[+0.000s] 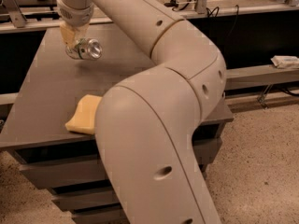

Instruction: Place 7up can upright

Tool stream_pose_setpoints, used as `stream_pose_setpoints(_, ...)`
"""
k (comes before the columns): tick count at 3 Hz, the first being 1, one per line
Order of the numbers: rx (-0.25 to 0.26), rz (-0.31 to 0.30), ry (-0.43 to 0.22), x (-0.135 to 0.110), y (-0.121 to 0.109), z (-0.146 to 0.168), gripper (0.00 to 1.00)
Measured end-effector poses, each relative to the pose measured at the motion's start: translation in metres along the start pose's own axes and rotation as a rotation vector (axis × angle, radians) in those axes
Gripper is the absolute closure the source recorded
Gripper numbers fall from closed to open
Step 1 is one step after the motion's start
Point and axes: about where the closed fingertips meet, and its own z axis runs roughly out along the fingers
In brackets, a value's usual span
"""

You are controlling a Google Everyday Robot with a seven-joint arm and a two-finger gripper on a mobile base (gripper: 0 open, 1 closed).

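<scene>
The 7up can [85, 49] is a small silver can lying on its side in my gripper [74, 42], its shiny round end facing the camera. The gripper hangs from my arm at the far left of the grey table [46, 101] and is shut on the can, holding it a little above the tabletop. The can's label is mostly hidden by the yellowish fingers [67, 32].
A yellow sponge [84, 121] lies near the table's front edge, partly behind my big beige arm [154, 125], which covers the table's middle and right. A rail runs behind the table. A white cloth [285, 61] lies on a low shelf at right.
</scene>
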Motion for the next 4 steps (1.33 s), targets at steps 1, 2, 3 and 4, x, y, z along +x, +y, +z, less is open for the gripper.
stream_pose_setpoints(1,-0.014,0.033,-0.163,0.003,-0.012,-0.029,1.00)
stream_pose_setpoints(2,-0.025,0.067,-0.347,0.018,-0.025,-0.059,1.00)
stream_pose_setpoints(3,-0.036,0.089,-0.479,0.020,-0.032,-0.073,0.87)
stream_pose_setpoints(4,-0.043,0.096,-0.513,0.027,-0.036,-0.077,0.63)
